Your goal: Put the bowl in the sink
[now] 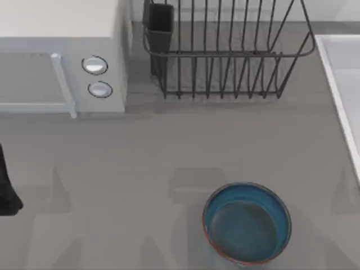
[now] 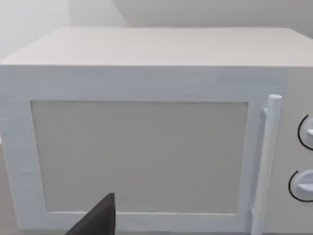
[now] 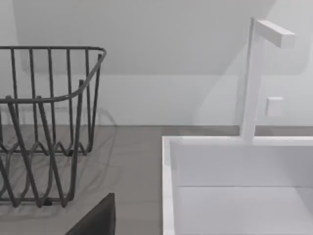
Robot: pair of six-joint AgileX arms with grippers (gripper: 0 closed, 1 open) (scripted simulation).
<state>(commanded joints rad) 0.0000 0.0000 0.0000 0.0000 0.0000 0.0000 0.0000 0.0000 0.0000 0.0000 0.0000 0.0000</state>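
Since the bowl (image 1: 247, 223) sits untouched on the surface (image 1: 140, 169), right arm should pinch its sink-side (image 1: 343, 84) rim; end effector state: cannot tell.

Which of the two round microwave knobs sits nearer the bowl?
The lower knob: it sits on the microwave's control panel just below the other knob, toward the table's front where the bowl rests.

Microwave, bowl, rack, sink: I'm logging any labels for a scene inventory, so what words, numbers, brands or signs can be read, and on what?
None can be read.
microwave: door and top plain; its two round knobs carry no legible marks.
bowl: plain glaze, no print.
dish rack: bare wire.
sink and faucet: unmarked.
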